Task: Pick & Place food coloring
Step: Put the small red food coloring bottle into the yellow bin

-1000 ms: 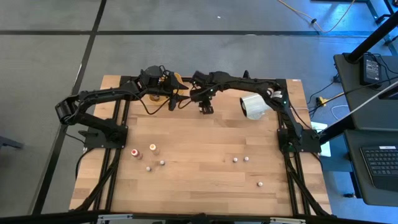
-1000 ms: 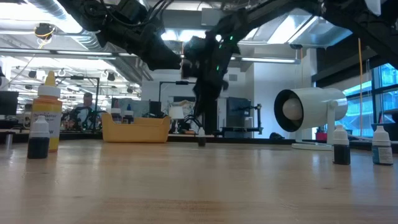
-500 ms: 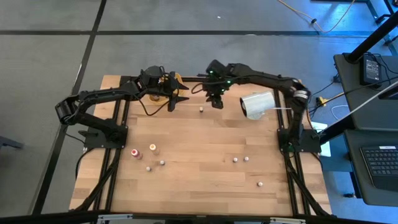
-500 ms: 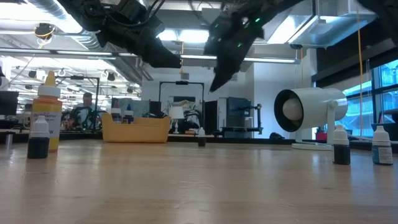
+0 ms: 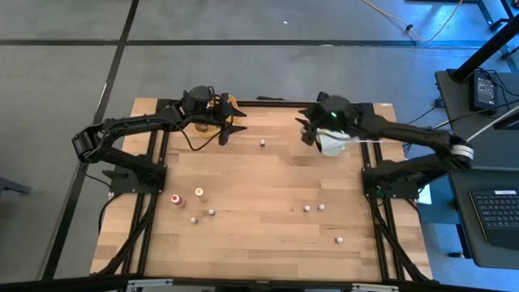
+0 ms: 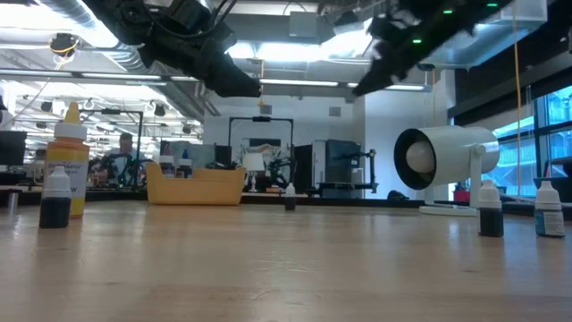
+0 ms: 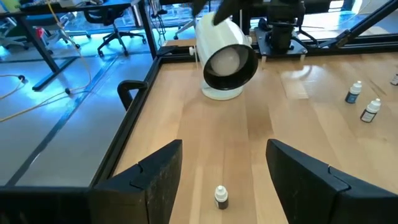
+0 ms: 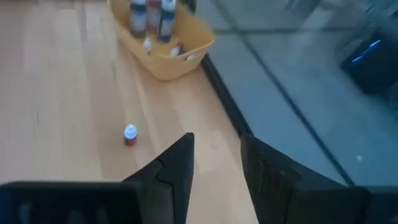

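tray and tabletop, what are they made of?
Tray: looks like moulded plastic, yellow-orange, smooth with rounded rim and corners. Tabletop: wood, probably butcher-block, going by the visible planks and grain, with a light sheen.

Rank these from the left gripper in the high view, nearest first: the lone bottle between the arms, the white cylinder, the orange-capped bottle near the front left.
From the left gripper:
1. Lone bottle, just to its right, mid-table near the back.
2. Orange-capped bottle, toward the front left.
3. White cylinder, far across on the right, under the right arm.
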Action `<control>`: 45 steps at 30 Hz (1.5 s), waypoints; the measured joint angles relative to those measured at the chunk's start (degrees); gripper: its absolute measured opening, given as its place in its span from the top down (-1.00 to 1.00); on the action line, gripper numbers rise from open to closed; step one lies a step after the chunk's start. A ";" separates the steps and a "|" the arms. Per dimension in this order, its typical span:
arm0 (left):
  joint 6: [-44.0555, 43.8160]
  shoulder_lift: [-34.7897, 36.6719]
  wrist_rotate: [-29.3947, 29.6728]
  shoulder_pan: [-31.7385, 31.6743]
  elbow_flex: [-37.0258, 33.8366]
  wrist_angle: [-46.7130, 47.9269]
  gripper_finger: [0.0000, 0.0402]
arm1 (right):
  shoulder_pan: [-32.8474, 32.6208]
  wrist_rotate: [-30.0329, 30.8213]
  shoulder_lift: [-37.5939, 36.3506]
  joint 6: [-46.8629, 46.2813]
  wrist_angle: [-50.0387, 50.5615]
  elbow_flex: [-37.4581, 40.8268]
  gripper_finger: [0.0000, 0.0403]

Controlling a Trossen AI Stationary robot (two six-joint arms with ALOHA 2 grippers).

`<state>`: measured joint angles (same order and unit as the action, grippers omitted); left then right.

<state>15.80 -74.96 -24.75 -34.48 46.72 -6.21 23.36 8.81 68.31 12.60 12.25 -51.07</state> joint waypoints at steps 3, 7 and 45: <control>0.80 0.00 -0.11 0.07 0.00 -0.72 -0.14 | -1.40 2.46 -7.05 -0.03 -5.38 8.41 0.33; 1.02 -1.49 -0.51 1.34 0.00 -5.66 -0.16 | -2.96 5.83 -14.97 1.53 -15.36 18.29 0.33; -6.19 -34.45 15.94 8.60 0.92 -29.60 -0.11 | -3.24 6.63 -23.08 5.92 -20.89 25.23 0.33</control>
<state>9.61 -109.41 -8.81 -25.88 47.64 -35.81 20.12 15.44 45.23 18.52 -8.64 -25.85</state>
